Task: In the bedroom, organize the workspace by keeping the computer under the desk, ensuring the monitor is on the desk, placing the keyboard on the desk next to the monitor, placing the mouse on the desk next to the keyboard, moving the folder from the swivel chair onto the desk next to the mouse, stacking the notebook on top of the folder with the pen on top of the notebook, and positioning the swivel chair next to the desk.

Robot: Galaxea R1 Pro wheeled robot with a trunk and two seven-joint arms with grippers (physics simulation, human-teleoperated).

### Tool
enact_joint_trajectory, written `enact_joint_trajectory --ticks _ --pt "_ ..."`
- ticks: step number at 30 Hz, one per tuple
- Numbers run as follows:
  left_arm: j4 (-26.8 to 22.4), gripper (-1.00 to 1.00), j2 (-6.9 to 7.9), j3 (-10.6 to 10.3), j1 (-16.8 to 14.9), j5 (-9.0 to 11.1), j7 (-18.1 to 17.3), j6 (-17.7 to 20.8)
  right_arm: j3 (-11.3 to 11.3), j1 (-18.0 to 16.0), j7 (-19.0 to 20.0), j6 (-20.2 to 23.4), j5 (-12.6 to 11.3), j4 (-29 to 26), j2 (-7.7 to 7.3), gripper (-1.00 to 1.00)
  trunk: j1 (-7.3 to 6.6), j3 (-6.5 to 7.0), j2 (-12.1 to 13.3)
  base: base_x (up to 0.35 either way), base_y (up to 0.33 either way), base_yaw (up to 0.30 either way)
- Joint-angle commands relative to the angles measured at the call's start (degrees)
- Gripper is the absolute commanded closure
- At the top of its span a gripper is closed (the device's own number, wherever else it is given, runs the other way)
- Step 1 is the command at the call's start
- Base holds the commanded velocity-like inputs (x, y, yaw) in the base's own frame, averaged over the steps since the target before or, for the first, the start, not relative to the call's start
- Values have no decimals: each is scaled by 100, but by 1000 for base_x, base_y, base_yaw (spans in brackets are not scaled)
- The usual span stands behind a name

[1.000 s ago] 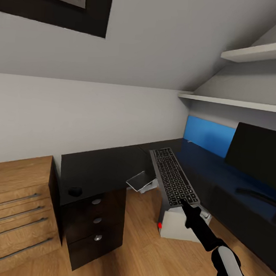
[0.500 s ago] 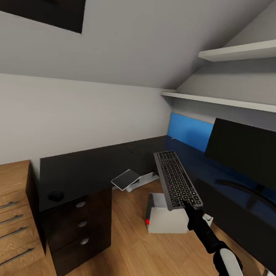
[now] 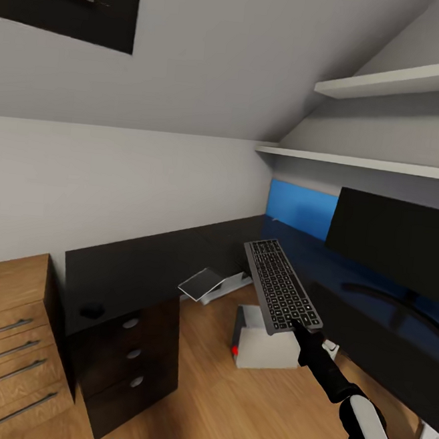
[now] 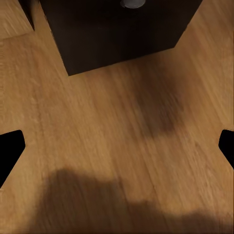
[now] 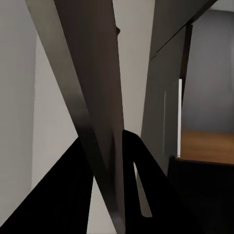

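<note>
Bedroom with pale grey walls, a sloped ceiling and a wood plank floor (image 3: pixel 228 408); the black L-shaped desk (image 3: pixel 155 260) is running along two walls. Against half a second ago the view is sitting almost unchanged, nudged only slightly, and the keyboard (image 3: pixel 281 286) is staying at the same spot in your grip.

Your right arm is reaching forward and up from the lower right, and the right gripper (image 3: pixel 300 326) is clamped on the keyboard's near short edge. The keyboard is hanging in the air in front of the desk, above the computer (image 3: pixel 264 345) on the floor, keys up, its long axis pointing away from you toward the desk corner.

The monitor (image 3: pixel 395 243) is standing on the desk's right wing, the mouse (image 3: pixel 91 310) near the left end. Your left gripper (image 4: pixel 117 146) is aiming at the floor, fingers (image 4: pixel 9 151) spread wide.
</note>
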Motion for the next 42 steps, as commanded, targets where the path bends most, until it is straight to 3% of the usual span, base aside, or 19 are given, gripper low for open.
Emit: enact_joint_trajectory --ticks 1,10,30,42 --pt "-9 -100 9 -34 -4 38 49 1 -11 -5 13 40 -35 1 3 100 -2 -6 -4 -201 185 -93" --pt "-9 -100 9 -37 -6 37 49 -9 -11 -10 5 37 -29 1 5 100 -2 -6 -4 -163 104 -229" --pt "-9 -100 9 -36 -7 40 49 -19 -24 -8 -4 -2 -64 66 5 100 -2 -6 -4 -3 1 -263" --pt "-9 -100 9 -37 -7 36 49 -33 -150 -9 -4 -4 -64 133 5 100 -2 -6 -4 0 0 -263"
